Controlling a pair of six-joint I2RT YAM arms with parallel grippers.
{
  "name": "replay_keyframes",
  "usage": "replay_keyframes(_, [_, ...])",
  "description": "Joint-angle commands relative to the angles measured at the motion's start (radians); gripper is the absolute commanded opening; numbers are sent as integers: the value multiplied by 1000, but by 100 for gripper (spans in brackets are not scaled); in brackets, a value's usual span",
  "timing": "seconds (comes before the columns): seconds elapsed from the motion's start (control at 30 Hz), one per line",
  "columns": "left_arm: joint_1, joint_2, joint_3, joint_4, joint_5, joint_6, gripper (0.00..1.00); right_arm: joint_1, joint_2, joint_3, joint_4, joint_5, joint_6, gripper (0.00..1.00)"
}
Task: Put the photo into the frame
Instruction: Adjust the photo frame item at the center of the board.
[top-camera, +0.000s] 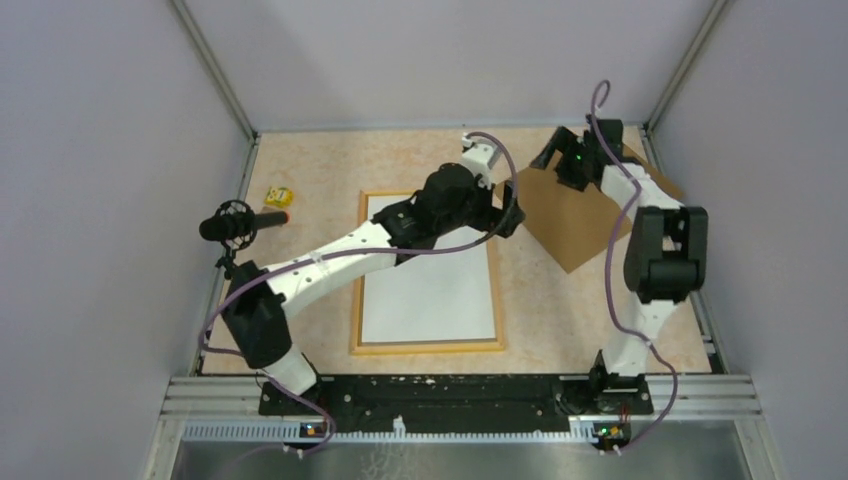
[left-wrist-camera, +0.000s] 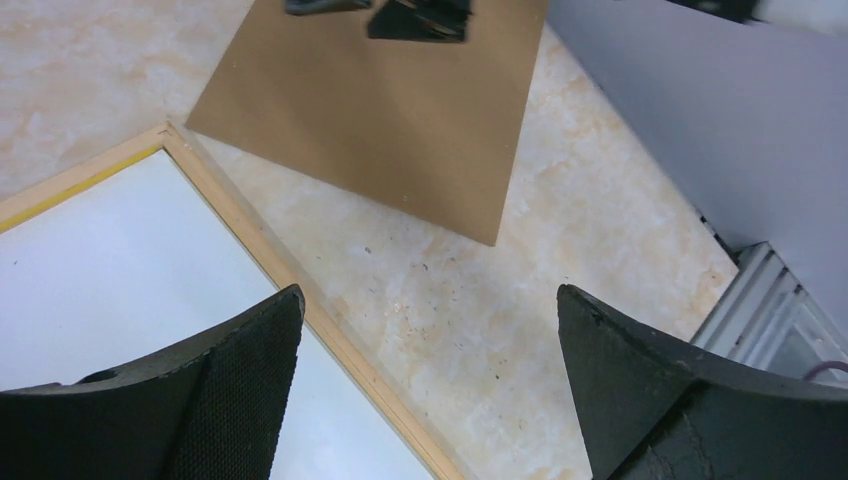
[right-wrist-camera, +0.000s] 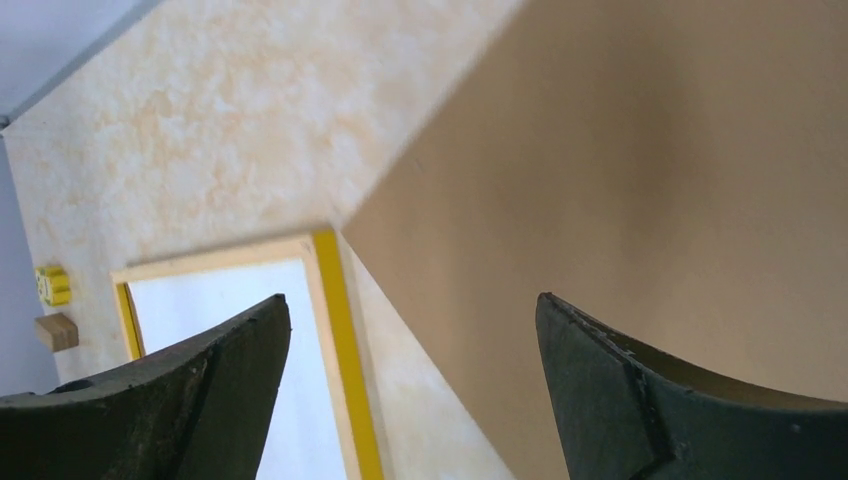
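Shows the photo (top-camera: 430, 295) lying plain white side up inside the frame (top-camera: 428, 347), flat on the counter (top-camera: 330, 165) left of centre; printed face out of sight. Hides the sheet's far end and much of the frame's far rail under the left arm in the overhead view. Puts the left gripper (top-camera: 506, 216) just past the frame's right rail, fingers (left-wrist-camera: 240, 385) spread wide and holding nothing, bare counter between them. Finds the brown backing board (top-camera: 565, 225) to the right, apart from the frame and turned at an angle, its far part cut off by the right arm. Sets the right gripper (top-camera: 557, 156) over the board's far corner, fingers (right-wrist-camera: 620, 390) wide apart and empty; not touching the board. Leaves a small yellow object (top-camera: 279, 196) at far left, too small to identify, near a black microphone (top-camera: 238, 224).
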Motion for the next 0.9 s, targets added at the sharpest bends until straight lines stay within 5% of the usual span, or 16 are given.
replay_keyframes(0.0, [1,-134,-108,-19,-12,-67,98,99,218,289,-32,37,-52,90])
replay_keyframes(0.4, [-1,-380,-320,-48,91,-68,98,182,616,772,-147,91,-145,88])
replay_keyframes(0.87, [-1,-369,-355,-22,56,-61,98,202,547,548,-174,122,-133,86])
